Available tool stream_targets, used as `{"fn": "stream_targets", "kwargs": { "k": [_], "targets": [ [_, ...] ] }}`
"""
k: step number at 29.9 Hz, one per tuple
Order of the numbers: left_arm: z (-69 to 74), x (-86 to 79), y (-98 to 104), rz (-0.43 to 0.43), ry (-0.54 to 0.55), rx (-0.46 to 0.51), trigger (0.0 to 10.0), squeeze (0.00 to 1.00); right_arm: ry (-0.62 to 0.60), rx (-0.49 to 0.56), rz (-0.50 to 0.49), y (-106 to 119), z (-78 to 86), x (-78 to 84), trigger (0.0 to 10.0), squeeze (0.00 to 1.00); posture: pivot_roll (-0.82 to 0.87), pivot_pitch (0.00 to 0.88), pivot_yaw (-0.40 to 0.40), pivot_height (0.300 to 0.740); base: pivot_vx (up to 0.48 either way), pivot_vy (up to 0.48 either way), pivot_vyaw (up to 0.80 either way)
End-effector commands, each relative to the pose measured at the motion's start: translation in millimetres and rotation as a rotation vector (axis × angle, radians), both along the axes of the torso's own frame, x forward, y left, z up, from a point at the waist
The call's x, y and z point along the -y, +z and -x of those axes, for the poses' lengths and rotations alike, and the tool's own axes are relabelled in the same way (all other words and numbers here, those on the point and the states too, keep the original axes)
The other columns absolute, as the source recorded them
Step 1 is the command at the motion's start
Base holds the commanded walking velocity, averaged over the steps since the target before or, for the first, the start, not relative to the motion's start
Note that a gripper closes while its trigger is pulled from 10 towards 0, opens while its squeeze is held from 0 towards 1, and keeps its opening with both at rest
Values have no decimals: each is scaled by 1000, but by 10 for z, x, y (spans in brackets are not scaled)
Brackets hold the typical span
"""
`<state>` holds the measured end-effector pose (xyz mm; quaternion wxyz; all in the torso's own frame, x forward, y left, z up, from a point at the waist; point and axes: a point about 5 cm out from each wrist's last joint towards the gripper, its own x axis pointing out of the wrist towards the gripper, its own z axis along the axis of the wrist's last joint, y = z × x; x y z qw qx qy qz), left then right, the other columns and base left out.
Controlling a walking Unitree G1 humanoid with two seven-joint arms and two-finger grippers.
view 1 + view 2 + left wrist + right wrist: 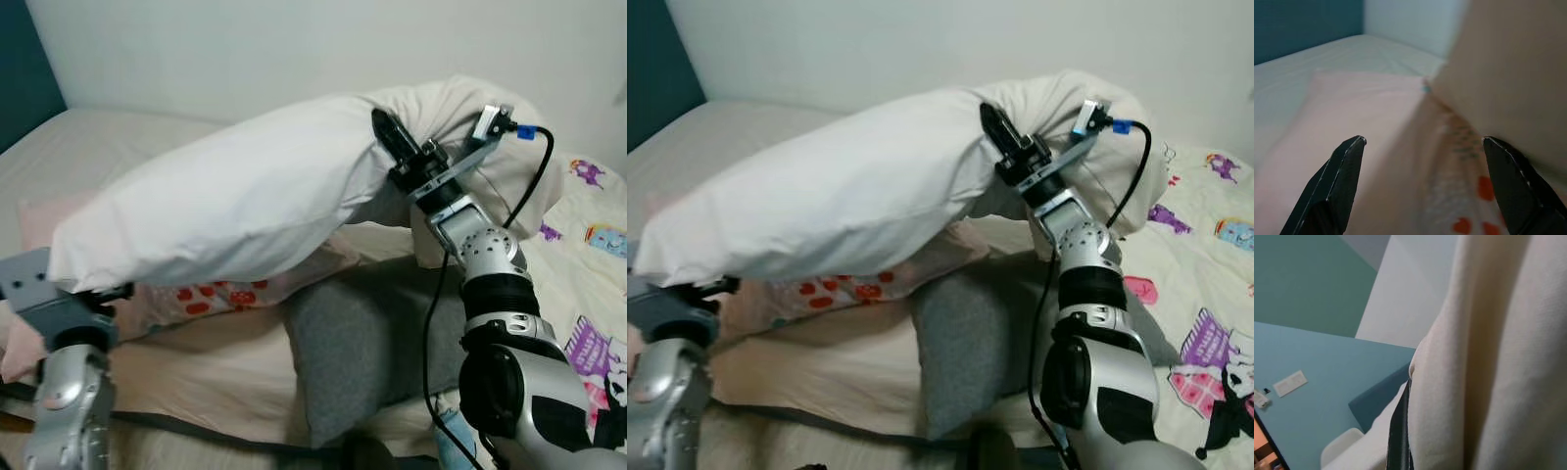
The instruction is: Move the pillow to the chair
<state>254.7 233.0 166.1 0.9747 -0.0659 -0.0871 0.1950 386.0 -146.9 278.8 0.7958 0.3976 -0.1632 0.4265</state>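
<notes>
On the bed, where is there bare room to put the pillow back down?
Bare sheet lies at the far left, between the teal wall and the pink pillow. The middle is crowded: the grey pillow sits under the lifted white pillow, and the printed blanket covers the right.

No legible text or labels.

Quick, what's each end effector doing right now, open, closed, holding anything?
Left end effector: open, under the white pillow's low end.
Right end effector: pressed into the pillow; open or closed cannot be told.
</notes>
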Motion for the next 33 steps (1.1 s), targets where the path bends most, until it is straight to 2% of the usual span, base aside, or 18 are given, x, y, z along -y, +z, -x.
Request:
{"fn": "stream_targets", "kwargs": {
  "k": [1, 6, 11, 13, 19, 23, 33],
  "targets": [
    [-32, 64, 43, 2, -7, 10, 10000, 0, 37, 132, -40, 297, 67, -29, 0, 0, -27, 0, -87, 621, 0, 0, 0],
    [-68, 80, 42, 9, -14, 10, 10000, 0, 71, 138, -40, 294, 92, -107, 0, 0, -26, 0, -90, 635, 0, 0, 0],
    [-105, 64, 59, 15, -14, 5, 10000, 0, 149, 137, -10, 199, 185, -284, 0, 0, -24, 0, -90, 654, 0, 0, 0],
    [-123, 57, 42, 11, -7, -23, 10000, 0, 194, 139, 10, 147, 253, -385, 0, 0, -24, 0, -90, 664, -388, 0, 0],
    [-131, 77, 20, 19, -9, -29, 10000, 0, 276, 154, 60, 65, 371, -532, 0, 0, -26, 0, -93, 683, -480, 0, 0],
    [-132, 86, 8, 20, -10, -30, 10000, 0, 290, 153, 85, 33, 395, -561, 0, 0, -29, 0, -95, 698, -461, 0, 0],
    [-137, 131, -8, 7, -17, -29, 10000, 0, 284, 130, 101, -26, 408, -566, 0, 0, -32, 0, -93, 736, 0, 0, 0]
  ]
}}
